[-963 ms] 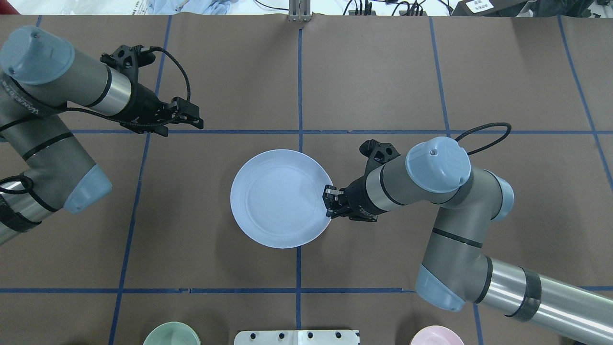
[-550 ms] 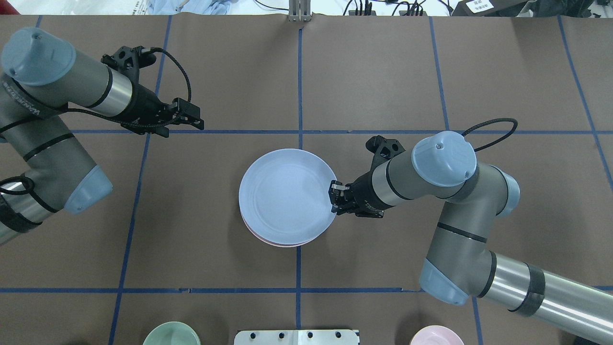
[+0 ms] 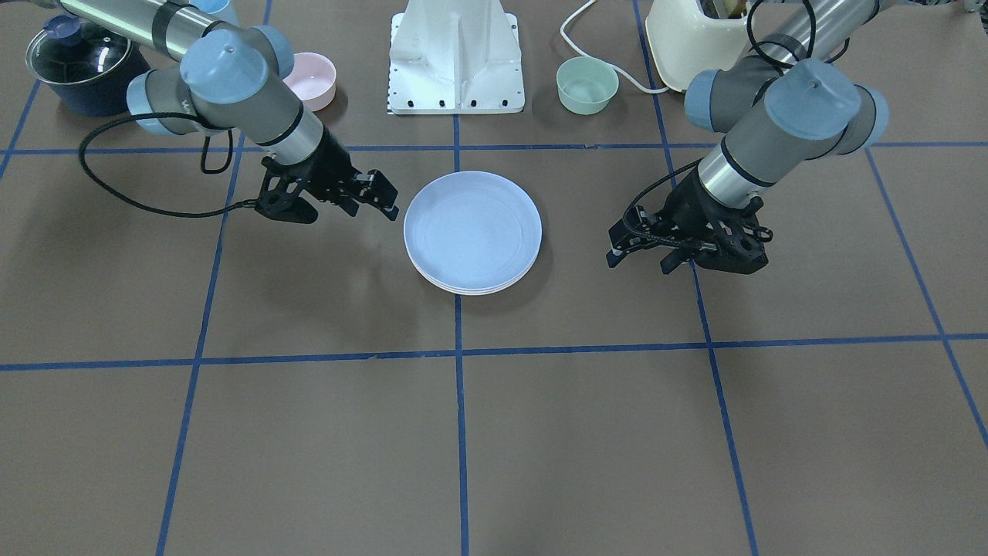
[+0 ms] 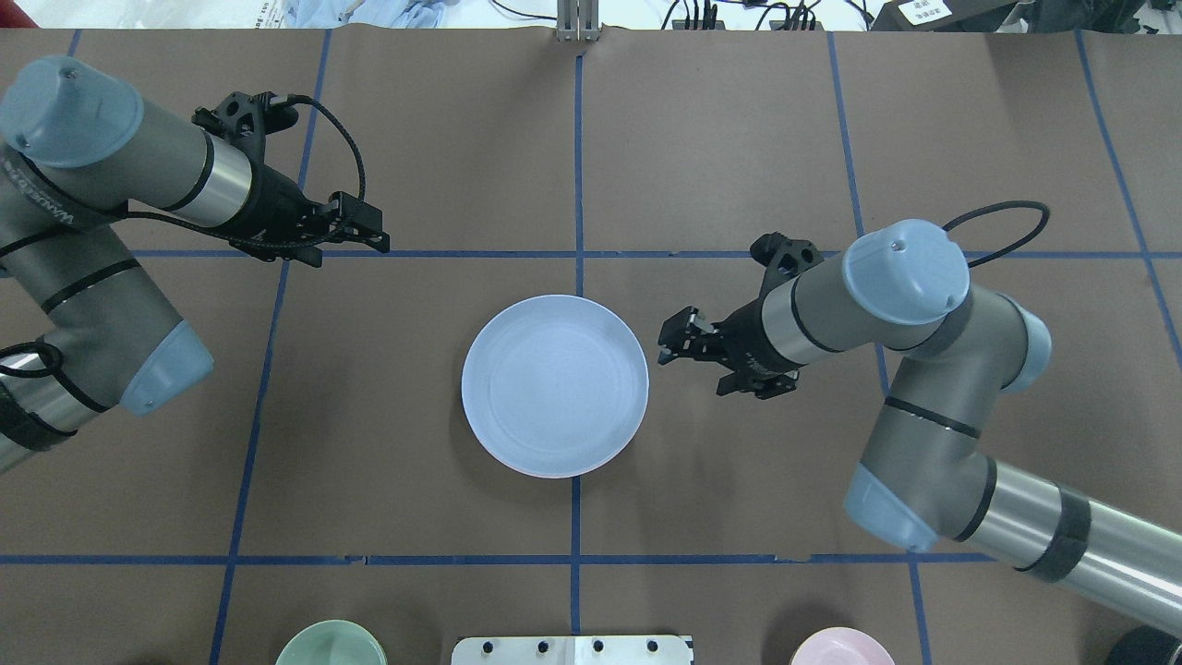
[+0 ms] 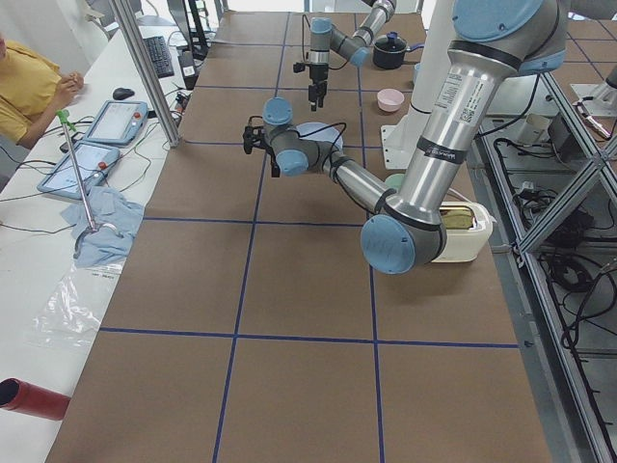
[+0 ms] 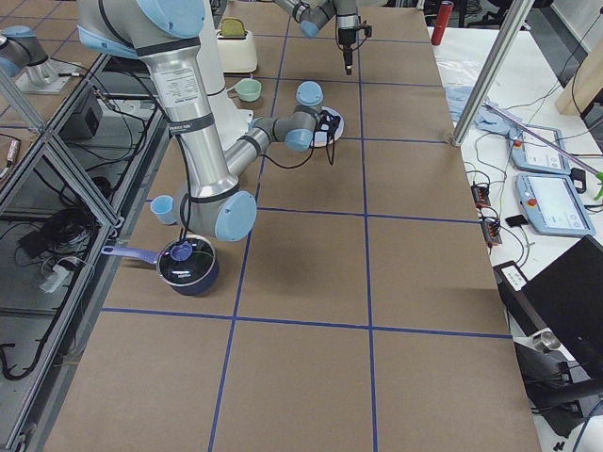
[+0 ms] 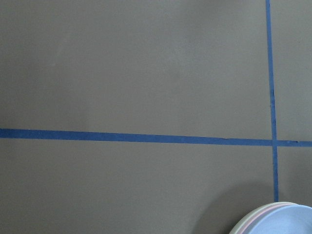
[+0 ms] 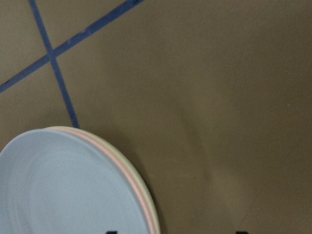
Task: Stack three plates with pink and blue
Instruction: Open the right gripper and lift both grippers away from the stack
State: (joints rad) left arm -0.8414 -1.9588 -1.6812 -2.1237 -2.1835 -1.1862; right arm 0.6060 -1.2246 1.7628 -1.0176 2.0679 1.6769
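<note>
The three plates lie stacked at the table's middle. The light blue plate point(image 4: 554, 385) is on top and also shows in the front view point(image 3: 472, 230). In the right wrist view the blue plate point(image 8: 58, 190) covers the pale pink plate, whose rim point(image 8: 127, 168) shows, and the cream-white plate's rim point(image 8: 144, 187) shows below that. My right gripper point(image 4: 663, 344) is open and empty, a short way to the right of the stack. My left gripper point(image 4: 379, 231) is open and empty, far back left of the stack.
A small mint-green bowl point(image 4: 331, 645) and a small pale pink bowl point(image 4: 842, 646) stand at the near edge beside the white base plate point(image 4: 572, 649). A dark lidded pot point(image 3: 77, 58) and a cream appliance point(image 3: 691, 38) stand near the robot's base.
My right gripper let go of the blue plate, which now lies flat on the stack, and drew back to the right. The left arm has not moved.
</note>
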